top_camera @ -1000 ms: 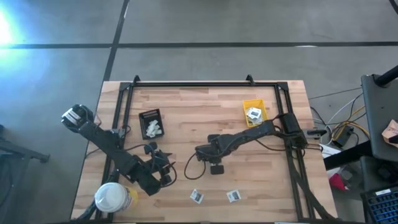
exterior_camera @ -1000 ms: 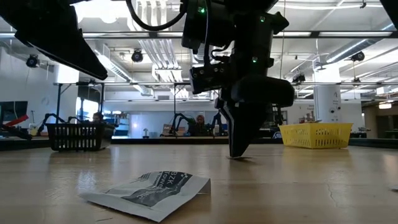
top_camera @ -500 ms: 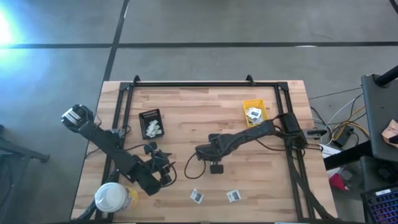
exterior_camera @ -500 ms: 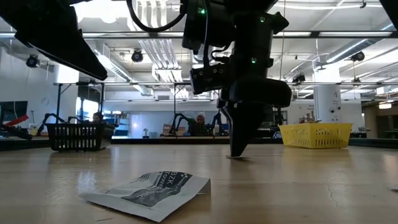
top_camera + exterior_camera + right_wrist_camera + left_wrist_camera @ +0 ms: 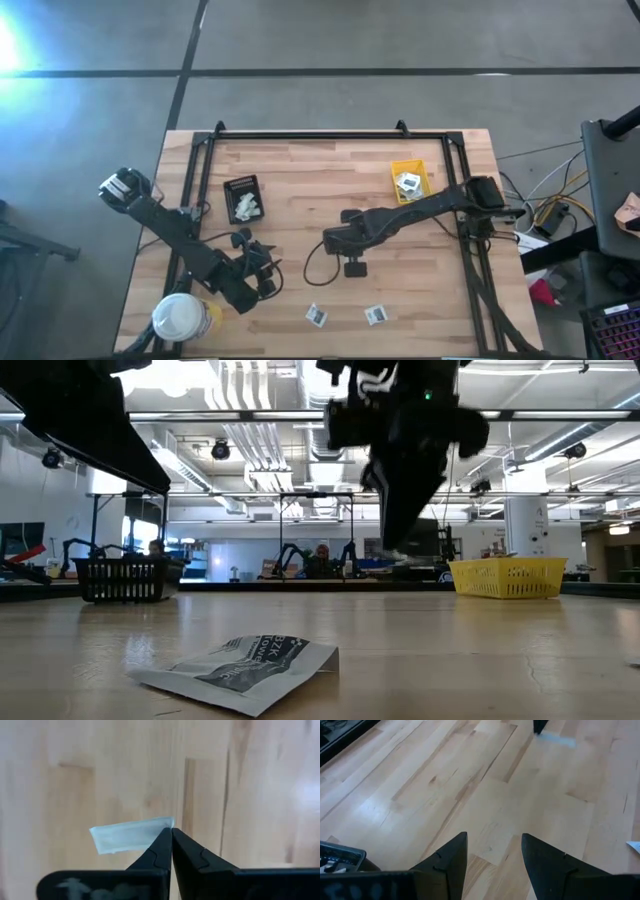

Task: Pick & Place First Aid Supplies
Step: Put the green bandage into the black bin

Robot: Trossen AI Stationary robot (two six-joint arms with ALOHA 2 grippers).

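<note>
Right gripper (image 5: 171,836) clamped tight on pale strip (image 5: 131,835), lifted.

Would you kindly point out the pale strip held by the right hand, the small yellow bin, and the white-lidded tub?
pale strip (image 5: 131,835): right wrist view, middle of the strip, one end pinched.
small yellow bin (image 5: 421,167): high view, its right wall.
white-lidded tub (image 5: 178,318): high view, centre of the lid.
</note>
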